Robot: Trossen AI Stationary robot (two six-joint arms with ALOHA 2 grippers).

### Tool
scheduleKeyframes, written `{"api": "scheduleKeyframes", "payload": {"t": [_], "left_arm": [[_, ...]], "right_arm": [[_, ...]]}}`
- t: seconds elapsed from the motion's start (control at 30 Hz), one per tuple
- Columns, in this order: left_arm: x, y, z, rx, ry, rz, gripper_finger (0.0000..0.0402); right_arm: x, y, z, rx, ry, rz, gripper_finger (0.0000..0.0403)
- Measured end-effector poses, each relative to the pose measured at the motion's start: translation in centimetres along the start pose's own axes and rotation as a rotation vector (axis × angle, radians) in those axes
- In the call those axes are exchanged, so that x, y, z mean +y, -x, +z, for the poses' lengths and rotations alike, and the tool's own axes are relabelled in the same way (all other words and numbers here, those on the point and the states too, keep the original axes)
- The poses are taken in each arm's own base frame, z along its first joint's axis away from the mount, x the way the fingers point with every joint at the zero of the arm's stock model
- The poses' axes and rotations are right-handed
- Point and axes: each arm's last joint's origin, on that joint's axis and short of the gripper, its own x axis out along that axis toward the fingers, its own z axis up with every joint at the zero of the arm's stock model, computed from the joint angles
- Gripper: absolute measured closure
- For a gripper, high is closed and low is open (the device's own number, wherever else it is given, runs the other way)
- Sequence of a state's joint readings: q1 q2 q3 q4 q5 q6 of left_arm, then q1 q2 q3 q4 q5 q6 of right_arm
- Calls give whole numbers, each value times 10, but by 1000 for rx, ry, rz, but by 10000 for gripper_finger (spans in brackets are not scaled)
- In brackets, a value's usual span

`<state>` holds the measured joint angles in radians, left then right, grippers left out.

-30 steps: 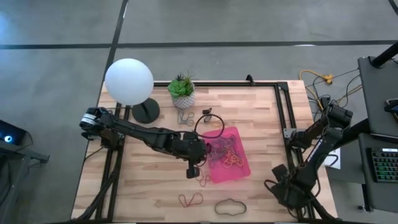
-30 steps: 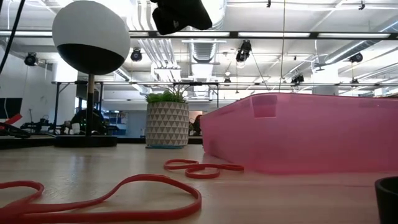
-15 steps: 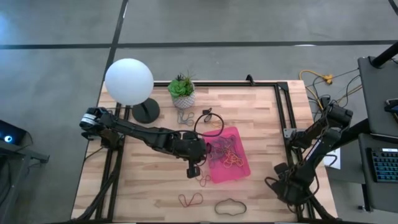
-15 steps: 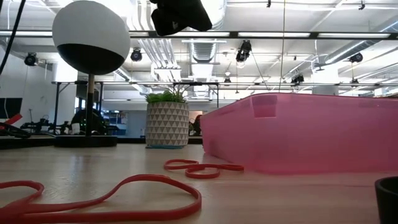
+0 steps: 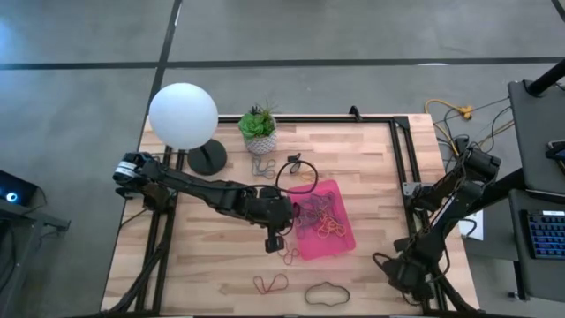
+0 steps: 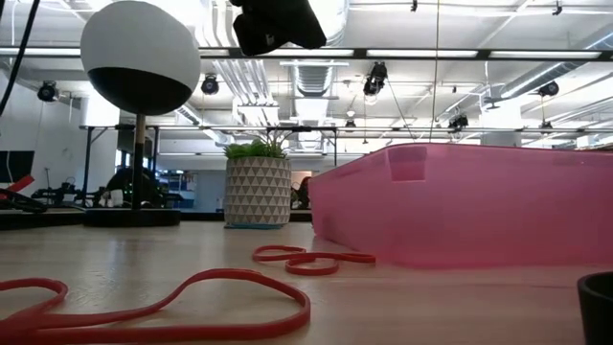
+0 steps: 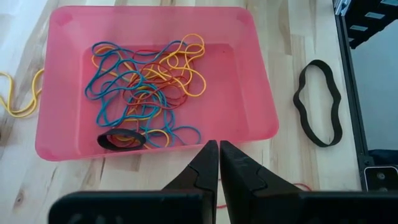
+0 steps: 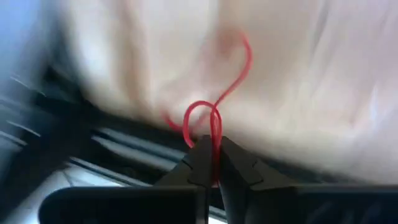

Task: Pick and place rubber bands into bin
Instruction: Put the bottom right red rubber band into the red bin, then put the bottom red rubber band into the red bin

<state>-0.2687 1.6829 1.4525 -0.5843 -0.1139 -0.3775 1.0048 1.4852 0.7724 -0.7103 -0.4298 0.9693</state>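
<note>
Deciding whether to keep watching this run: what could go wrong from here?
The right gripper pinches a thin red rubber band only at its fingertips and sits far from the bin, so the band may slip out on the way. The shut left gripper hovers beside the bin's near wall and could nudge it.

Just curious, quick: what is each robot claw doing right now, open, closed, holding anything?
Left gripper: closed, empty, beside the pink plastic bin.
Right gripper: closed on a thin red rubber band.

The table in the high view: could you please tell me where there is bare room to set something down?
Free: the table's wood between the pink bin and the right rail, and the front-left corner. Crowded: around the plant pot, lamp base, left gripper, and the red and black rubber bands in front.
</note>
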Motion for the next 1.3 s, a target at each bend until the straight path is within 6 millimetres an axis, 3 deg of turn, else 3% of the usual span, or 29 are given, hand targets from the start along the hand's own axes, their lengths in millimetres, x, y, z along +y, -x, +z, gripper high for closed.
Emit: {"api": "scheduleKeyframes", "payload": {"t": [0.13,0.33,0.4,0.47,0.6,0.77,0.93,1.1,1.3], "left_arm": [[0,0,0,1,0,1,402],[2,1,-2,21,-45,26,402],[4,1,-6,54,-58,68,402],[7,1,-10,82,-70,130,402],[9,4,-18,137,-92,218,398],[-5,7,-29,184,-111,197,360],[-27,8,-51,256,-144,133,305],[-27,11,-68,295,-183,125,280],[-47,10,-90,327,-240,21,279]], "right_arm": [[9,46,22,-261,-136,-99,394],[-1,145,37,-743,-339,-365,394],[-8,170,44,-810,-365,-379,394],[-19,182,54,-794,-373,-325,394],[-43,181,88,-724,-396,-196,392],[-62,166,118,-621,-382,-224,350],[-57,162,129,-576,-311,-261,272],[-47,163,131,-573,-234,-291,207],[-16,166,121,-637,-187,-284,184]]}}
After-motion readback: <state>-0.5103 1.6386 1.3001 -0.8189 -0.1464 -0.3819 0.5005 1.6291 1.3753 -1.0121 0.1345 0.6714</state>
